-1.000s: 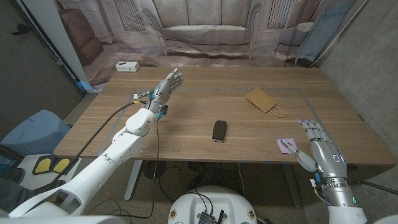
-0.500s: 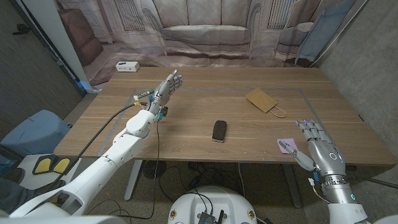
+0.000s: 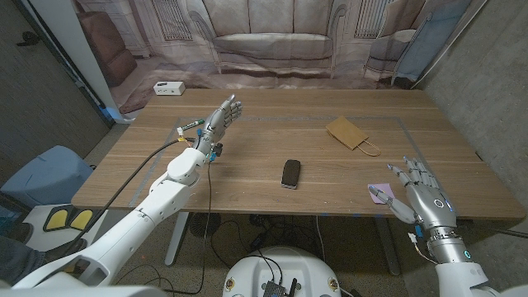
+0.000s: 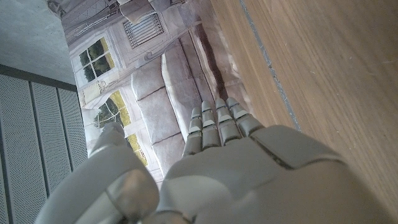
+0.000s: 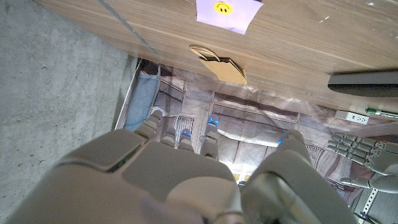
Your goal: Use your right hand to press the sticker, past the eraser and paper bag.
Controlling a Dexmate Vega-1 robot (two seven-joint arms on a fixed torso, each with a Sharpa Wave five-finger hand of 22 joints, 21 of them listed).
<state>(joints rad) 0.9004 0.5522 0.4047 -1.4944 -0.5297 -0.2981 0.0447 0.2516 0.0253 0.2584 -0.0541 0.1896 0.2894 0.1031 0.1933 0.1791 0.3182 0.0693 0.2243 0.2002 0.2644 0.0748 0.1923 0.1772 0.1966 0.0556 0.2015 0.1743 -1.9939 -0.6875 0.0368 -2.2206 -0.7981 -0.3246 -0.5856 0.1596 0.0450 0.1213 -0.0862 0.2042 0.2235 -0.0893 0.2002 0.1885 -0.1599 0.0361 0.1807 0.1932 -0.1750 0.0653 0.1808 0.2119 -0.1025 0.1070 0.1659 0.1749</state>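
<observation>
Right hand (image 3: 419,196) is empty, fingers apart and pointing away from the robot, hanging over the table's near right corner. Over the last second it has barely moved, just a bit lower, so it's still crowding the sticker (image 3: 379,192), which sits partly behind its thumb in the head view, near the front edge. No contact yet as far as I can tell. In the right wrist view the sticker (image 5: 225,12) reads as a pale purple square with a yellow smiley, lying flat.

My read: the press hasn't happened, the hand is lining up; next step is to come over the sticker and push down.

Left hand (image 3: 223,115) is up over the far left of the table, fingers loosely extended, holding nothing, barely moved.

Eraser (image 3: 290,173) sits mid-table near the front; paper bag (image 3: 351,133) lies further back to the right. Both well apart from the sticker.

Wooden table (image 3: 272,124), plain grain. A white box (image 3: 167,87) sits at the far left corner. Printed sofa backdrop (image 3: 264,41) behind, grey wall on the right.
</observation>
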